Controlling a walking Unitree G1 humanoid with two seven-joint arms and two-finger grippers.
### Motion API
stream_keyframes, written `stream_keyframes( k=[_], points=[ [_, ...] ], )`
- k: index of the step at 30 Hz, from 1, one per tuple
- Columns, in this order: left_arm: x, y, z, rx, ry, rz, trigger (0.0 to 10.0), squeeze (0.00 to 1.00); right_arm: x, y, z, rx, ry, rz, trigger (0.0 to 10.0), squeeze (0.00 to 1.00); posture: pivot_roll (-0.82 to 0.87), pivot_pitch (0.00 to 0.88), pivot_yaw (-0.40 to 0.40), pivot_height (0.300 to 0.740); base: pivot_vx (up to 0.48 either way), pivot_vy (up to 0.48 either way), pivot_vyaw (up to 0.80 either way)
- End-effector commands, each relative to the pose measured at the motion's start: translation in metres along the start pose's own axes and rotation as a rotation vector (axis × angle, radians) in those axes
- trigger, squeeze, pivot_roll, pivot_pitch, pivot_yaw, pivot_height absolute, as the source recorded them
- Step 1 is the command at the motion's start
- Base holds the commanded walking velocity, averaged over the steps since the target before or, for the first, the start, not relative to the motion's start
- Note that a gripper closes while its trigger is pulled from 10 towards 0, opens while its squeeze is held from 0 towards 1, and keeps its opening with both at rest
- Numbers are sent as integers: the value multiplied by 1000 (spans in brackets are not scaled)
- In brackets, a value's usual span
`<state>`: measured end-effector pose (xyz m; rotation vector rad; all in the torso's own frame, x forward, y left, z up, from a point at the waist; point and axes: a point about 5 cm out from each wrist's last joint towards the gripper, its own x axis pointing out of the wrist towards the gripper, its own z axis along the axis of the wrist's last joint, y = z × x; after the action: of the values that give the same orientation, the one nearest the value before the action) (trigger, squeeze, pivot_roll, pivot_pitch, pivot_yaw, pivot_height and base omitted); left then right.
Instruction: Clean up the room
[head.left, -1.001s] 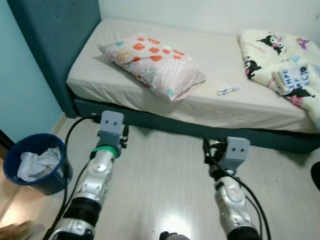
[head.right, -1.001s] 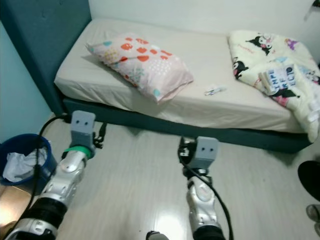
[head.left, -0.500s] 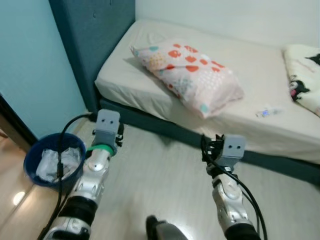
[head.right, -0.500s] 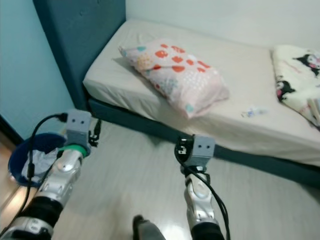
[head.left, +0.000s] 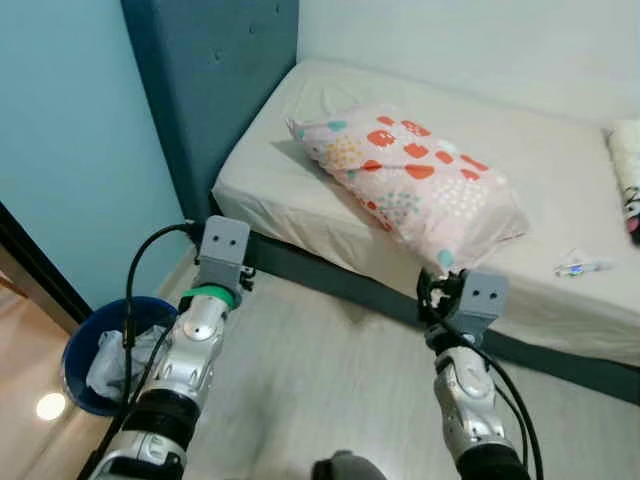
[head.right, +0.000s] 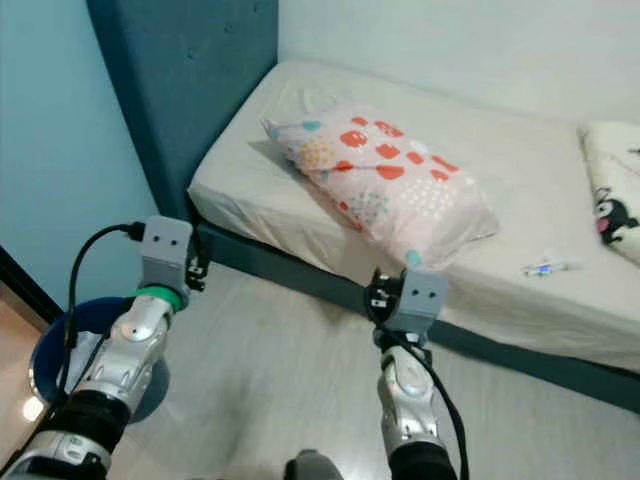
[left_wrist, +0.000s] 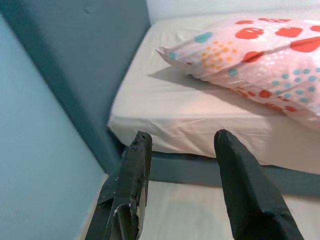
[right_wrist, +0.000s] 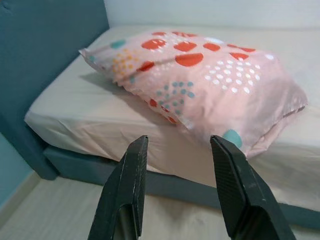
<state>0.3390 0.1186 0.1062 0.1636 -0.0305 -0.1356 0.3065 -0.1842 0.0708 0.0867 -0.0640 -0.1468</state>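
Both end effectors are empty with fingers spread, the left end effector (left_wrist: 182, 165) and right end effector (right_wrist: 177, 172) held up in front of me, facing the low cream-sheeted bed with its dark teal frame (head.left: 330, 280). I'm guessing they're held like that for grasping, since the pillow's right by the right one. My likely target is the pink pillow with red and teal spots (head.left: 415, 185). The white-and-blue wrapper-looking scrap past it is tiny and crumpled, too small to identify. On the floor by the head of the bed sits the round blue bin holding white crumpled paper (head.left: 105, 360), probably where the scrap ends up.
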Motion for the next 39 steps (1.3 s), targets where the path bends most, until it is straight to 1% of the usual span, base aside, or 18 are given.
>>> stream_keyframes(
  k=[1, 6, 9, 18, 28, 39],
  points=[
    [1, -8, 2, 9, -12, -30, 10000, 0, -1, -8, -2, -11, 12, -31, 10000, 0, -132, 26, 18, 740, 341, 0, -738],
    [1, -9, 2, 8, -12, -32, 10000, 0, 0, -8, -1, -18, 11, -26, 10000, 0, -133, 24, 16, 740, 341, 0, -715],
    [1, -9, 2, 6, -11, -29, 10000, 0, 0, -6, -1, -34, 4, -6, 10000, 0, -133, 28, 16, 740, 333, 0, 0],
    [1, -8, 1, 7, -11, -18, 10000, 0, 0, 1, 1, -45, -9, 30, 10000, 0, -132, 35, 13, 740, 336, 0, 0],
    [0, -3, 2, 38, -30, 0, 10000, 0, 2, 7, 2, -45, -17, 51, 10000, 0, -122, 36, 18, 740, 480, 0, 0],
    [0, -6, 4, 61, -48, -18, 10000, 0, 3, 8, 2, -36, -16, 52, 10000, 0, -123, 36, 21, 740, 480, 0, 0]
  ],
)
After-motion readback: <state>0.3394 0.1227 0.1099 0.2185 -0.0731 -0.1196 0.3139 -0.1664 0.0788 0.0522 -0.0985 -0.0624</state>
